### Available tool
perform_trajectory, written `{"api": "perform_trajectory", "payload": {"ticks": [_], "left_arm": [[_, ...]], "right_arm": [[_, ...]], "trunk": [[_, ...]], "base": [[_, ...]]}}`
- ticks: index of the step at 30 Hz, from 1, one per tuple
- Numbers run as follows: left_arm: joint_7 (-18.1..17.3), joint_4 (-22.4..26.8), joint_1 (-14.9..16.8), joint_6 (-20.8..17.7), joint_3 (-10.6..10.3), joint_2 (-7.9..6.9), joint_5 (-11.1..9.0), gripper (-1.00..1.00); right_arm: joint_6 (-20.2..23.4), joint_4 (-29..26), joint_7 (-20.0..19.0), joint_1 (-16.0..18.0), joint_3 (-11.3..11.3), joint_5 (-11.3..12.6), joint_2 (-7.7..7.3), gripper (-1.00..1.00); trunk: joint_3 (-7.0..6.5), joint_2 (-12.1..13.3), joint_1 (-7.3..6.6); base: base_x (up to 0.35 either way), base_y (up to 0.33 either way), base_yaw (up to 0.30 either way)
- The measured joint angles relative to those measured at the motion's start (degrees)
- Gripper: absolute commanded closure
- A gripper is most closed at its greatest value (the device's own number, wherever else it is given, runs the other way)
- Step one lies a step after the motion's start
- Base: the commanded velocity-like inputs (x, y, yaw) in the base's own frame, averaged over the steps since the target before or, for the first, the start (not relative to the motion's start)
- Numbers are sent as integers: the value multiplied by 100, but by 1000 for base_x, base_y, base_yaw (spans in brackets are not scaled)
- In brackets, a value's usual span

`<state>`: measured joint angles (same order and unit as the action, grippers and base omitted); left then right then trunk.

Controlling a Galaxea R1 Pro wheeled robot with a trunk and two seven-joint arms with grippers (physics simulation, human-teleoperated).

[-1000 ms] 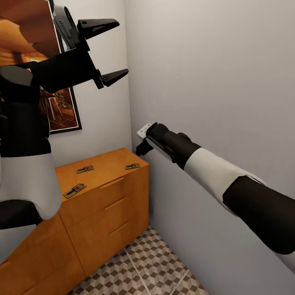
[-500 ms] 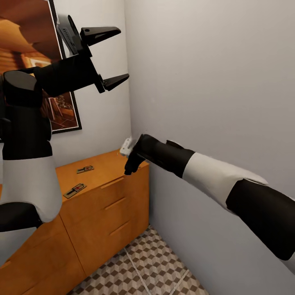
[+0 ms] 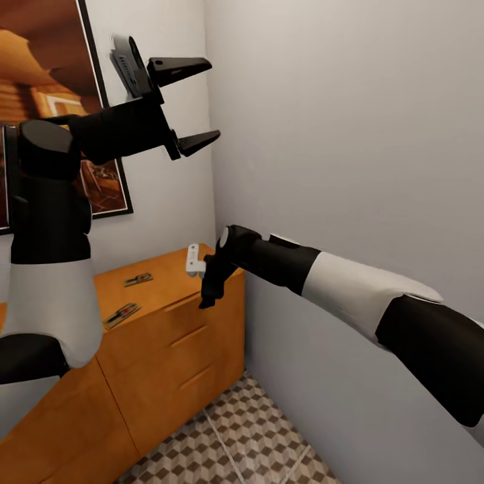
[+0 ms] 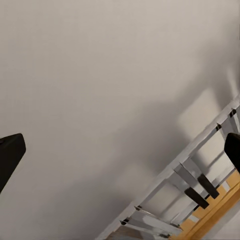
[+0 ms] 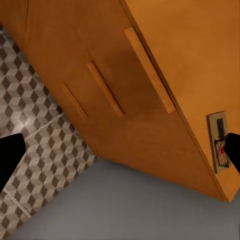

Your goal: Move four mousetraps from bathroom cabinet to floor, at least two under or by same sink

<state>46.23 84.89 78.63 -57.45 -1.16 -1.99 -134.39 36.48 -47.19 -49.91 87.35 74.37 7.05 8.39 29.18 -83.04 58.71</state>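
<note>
Camera layout: one head view, two wrist views.

Your head view looks forward and down into a room corner, over the cabinet [image 3: 168, 323] and bathroom floor [image 3: 249, 437]. The right wrist view faces down, close on the cabinet front, sharing the cabinet, the floor and a mousetrap [image 5: 219, 142]. The left wrist view faces a pale wall [image 4: 100, 90].

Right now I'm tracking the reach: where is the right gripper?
In the head view, the right gripper points down over the cabinet's front right corner, beside the grey wall.
</note>
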Motion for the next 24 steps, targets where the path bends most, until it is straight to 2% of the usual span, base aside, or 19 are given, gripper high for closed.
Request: {"api": "perform_trajectory", "payload": {"ticks": [8,24], "left_arm": [[-5,0,-8,-3,-29,-3,0,-100],[-14,20,-10,-8,-9,-57,-1,-100]], "right_arm": [[-36,-13,-73,6,-20,-32,-11,-100],[-32,-39,-80,9,-28,-41,-13,-100]], "trunk": [[0,0,1],[0,0,2]], "base": [[201,0,0],[14,0,0]]}}
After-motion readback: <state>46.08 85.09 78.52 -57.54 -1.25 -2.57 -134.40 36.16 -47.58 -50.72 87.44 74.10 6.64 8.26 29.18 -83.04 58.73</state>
